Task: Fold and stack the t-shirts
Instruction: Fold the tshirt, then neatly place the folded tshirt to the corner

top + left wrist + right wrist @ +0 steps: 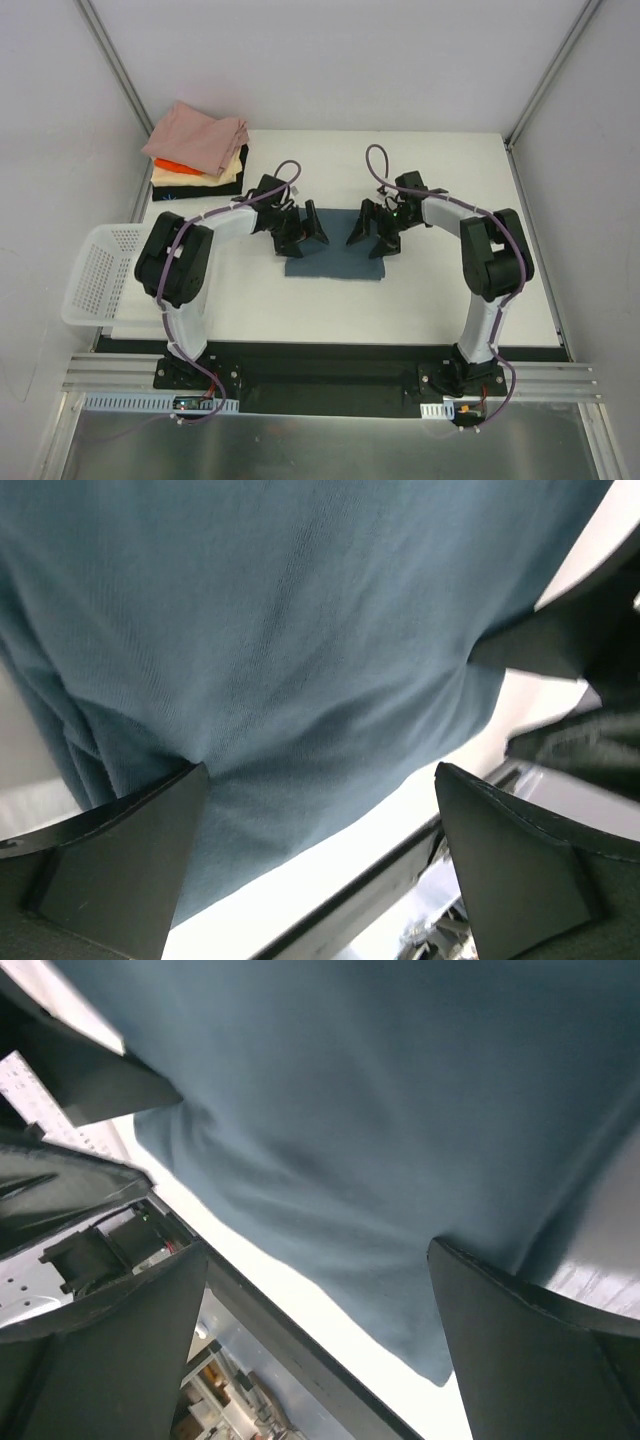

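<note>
The slate-blue t-shirt (335,262) is lying folded into a flat rectangle at the middle of the white table (420,295), its fine knit creasing softly. The left gripper (300,232) and right gripper (370,232) are hanging over its far corners with jaws spread wide, perhaps touching the cloth. The white lattice basket (95,275) is sitting at the table's left edge. The stack of folded tees (200,160), pink on top, is resting in the far left corner.

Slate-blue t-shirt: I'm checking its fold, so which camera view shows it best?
Top external: it shows nearly the whole slate-blue t-shirt lying as a flat rectangle on the table. Each wrist view shows only a close patch of its cloth, with the outline cut off.
</note>
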You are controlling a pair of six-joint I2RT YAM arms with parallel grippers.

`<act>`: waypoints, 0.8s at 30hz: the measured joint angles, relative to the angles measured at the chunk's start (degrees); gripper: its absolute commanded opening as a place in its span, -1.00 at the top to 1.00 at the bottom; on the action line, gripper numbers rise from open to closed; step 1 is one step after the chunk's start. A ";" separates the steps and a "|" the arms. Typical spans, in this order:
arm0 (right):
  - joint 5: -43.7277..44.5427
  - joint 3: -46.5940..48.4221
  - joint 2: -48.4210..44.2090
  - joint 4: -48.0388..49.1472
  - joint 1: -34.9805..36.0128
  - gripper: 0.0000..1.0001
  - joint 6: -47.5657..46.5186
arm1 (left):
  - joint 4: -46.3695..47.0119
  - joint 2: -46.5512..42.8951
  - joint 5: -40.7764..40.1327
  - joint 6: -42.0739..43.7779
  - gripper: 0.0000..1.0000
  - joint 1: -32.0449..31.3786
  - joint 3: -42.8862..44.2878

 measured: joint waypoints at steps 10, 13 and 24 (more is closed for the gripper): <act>2.10 -11.15 -12.90 -2.34 3.76 -0.93 -2.56 | -2.80 -18.53 -2.16 -0.44 -0.99 -2.32 -16.83; 4.42 -11.17 -20.92 -3.98 5.18 -0.93 -4.07 | -4.70 -24.72 -4.72 0.09 -0.99 -2.97 -17.22; 29.18 -18.60 -58.49 1.25 5.16 -0.93 -3.13 | -11.82 -24.74 -18.95 0.68 -0.99 -1.73 -13.60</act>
